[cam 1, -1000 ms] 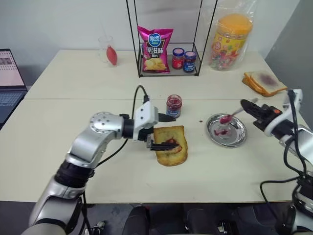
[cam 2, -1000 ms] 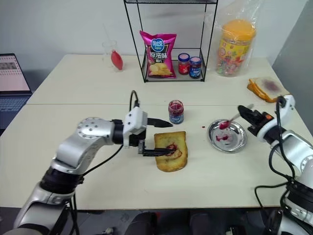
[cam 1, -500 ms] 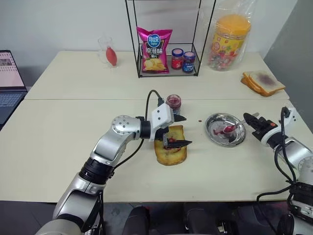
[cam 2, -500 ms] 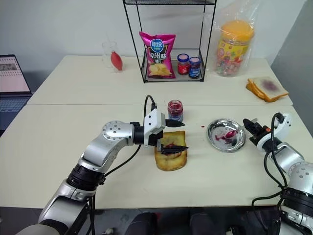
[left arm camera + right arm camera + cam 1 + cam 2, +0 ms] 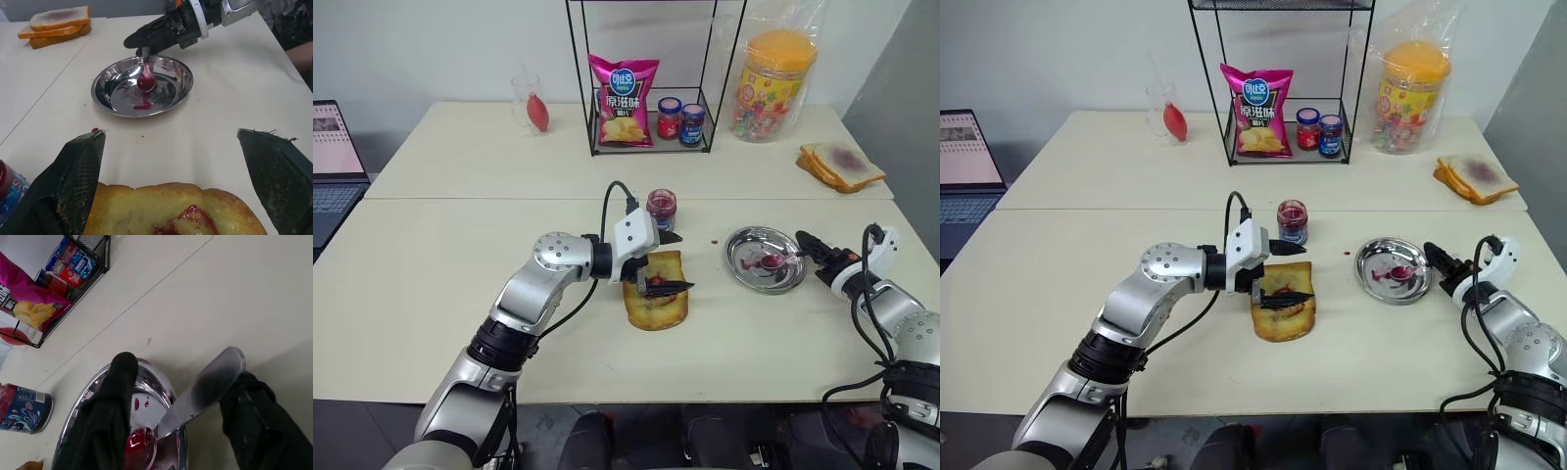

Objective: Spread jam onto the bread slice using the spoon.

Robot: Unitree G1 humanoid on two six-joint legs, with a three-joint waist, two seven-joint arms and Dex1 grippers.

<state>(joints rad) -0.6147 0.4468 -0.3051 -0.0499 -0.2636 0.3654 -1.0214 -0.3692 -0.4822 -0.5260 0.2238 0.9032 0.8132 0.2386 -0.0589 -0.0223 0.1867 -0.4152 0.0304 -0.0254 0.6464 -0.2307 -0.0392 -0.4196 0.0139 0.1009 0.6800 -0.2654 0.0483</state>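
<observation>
The bread slice [image 5: 655, 305] lies mid-table with a red jam smear on top. My left gripper [image 5: 673, 261] is open, its wide fingers [image 5: 78, 164] straddling the slice's far end, one over the bread and one toward the jam jar [image 5: 661, 210]. To the right sits a metal dish [image 5: 749, 272] with jam spots. The spoon [image 5: 208, 382] rests in it, red bowl down and handle leaning on the rim. My right gripper [image 5: 806, 247] is open at the dish's right rim. The handle runs between its parted fingers [image 5: 120, 382].
A wire rack [image 5: 592, 98] at the back holds a pink chips bag [image 5: 623, 96] and two lidded jars [image 5: 680, 119]. A bagged orange-lidded tub [image 5: 771, 83], a stack of stained bread [image 5: 840, 164], a glass [image 5: 530, 100] and a laptop [image 5: 331, 166] line the far edges.
My right gripper has sunk to the dish with the spoon, laid its bowl inside and parted its fingers from the handle. The head view has barely shifted. The left gripper stays by the bread.
</observation>
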